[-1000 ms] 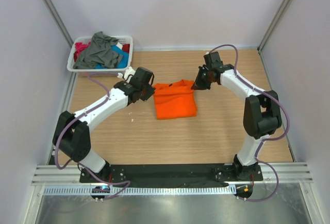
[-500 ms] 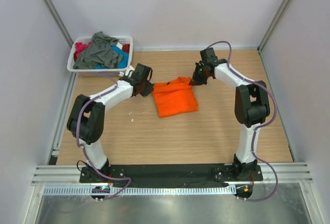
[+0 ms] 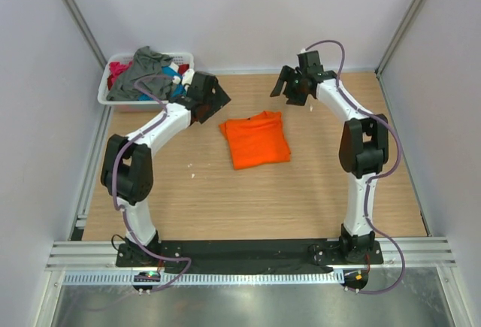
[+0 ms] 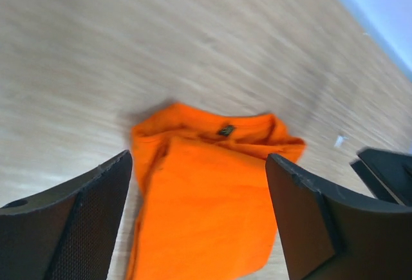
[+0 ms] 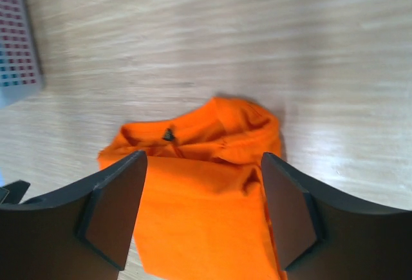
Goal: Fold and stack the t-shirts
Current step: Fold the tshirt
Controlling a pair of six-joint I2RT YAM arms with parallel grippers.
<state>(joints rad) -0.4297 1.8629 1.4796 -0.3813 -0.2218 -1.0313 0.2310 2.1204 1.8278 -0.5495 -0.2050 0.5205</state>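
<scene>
Fingers (image 4: 84, 215) apart and empty on left gripper (image 3: 213, 100) and right gripper (image 3: 289, 86), just released and lifted off toward the far side. Orange tee (image 3: 255, 139) folded flat mid-table, between them. Fold seemingly done; grey tee (image 3: 146, 75) waiting in basket (image 3: 188, 58), far left.

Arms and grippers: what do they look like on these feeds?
The left arm and right arm have white links, black joints and purple cables looped alongside. The left gripper and right gripper each have two broad black fingers.
</scene>
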